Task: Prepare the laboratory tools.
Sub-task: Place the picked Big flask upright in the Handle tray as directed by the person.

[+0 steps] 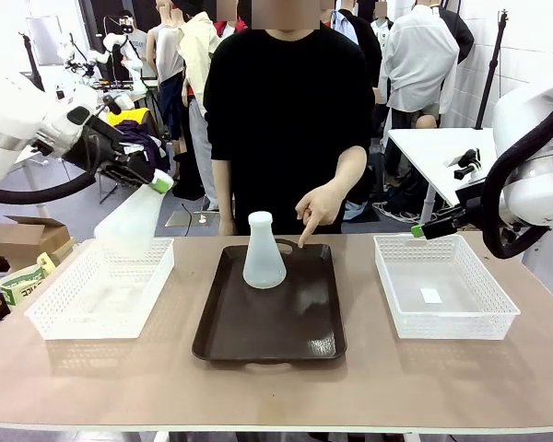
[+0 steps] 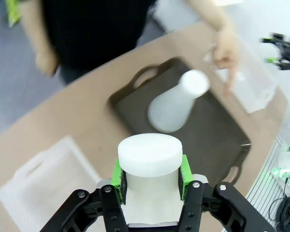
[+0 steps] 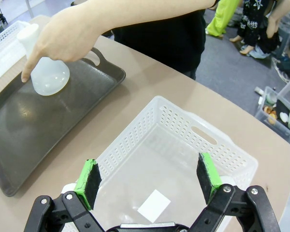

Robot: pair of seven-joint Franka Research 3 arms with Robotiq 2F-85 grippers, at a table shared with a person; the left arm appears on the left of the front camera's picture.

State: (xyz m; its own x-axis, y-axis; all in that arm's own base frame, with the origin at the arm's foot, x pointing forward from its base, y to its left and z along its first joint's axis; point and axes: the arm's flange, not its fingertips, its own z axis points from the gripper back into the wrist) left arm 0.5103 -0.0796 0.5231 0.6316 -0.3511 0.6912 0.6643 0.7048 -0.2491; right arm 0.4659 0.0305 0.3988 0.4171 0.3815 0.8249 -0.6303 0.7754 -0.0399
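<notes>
Left gripper (image 2: 151, 179) is pinching one flask (image 1: 134, 221) by its neck, tilted above the left basket (image 1: 101, 293). Second flask (image 1: 263, 252) stands at the tray's (image 1: 269, 341) far end, person's hand (image 1: 319, 210) pointing beside it. Right gripper (image 3: 149, 183) spread wide over the right basket (image 3: 183, 145).

Person's hand (image 1: 321, 210) is pointing down onto the tray's (image 1: 269, 341) far edge beside the standing flask (image 1: 263, 253), blocking that side. Tray's near half is lying bare; my right pincer (image 3: 150, 181) is hanging over an open basket (image 3: 232, 159).
</notes>
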